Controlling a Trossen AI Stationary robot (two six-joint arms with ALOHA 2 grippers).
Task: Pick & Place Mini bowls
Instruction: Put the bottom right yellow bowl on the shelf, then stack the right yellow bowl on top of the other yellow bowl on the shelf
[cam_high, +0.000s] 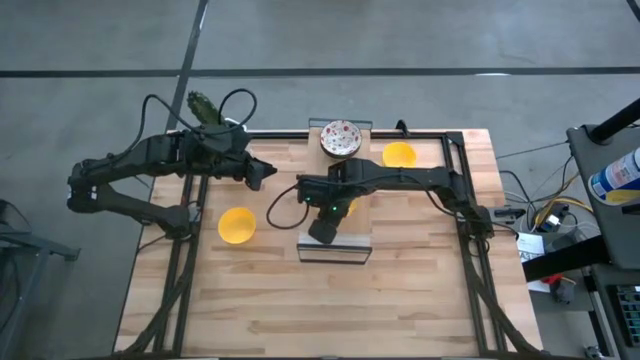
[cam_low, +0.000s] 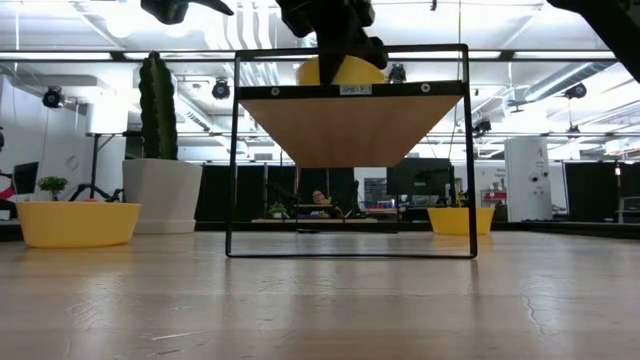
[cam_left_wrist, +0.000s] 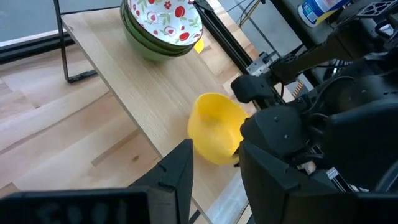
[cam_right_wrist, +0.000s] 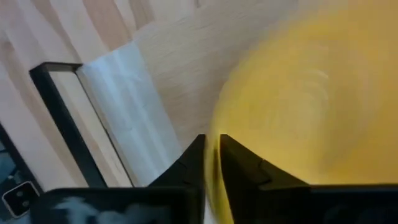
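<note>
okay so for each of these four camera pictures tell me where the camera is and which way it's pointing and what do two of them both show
High: overhead, straight down on the table; both arms show.
Low: table height, level under the raised shelf; arms enter from above.
Left wrist: on the left arm, past the left tool toward the stacked patterned bowls.
Right wrist: on the right arm; right tool pinches the yellow bowl.
Shared: left and right wrist views both show that yellow bowl.

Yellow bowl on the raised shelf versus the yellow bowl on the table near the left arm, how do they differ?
The shelf bowl is tipped, rim between the right gripper's fingers; the table bowl sits upright, untouched. The shelf bowl is on the raised shelf, the table bowl down on the table. Both are plain yellow.
</note>
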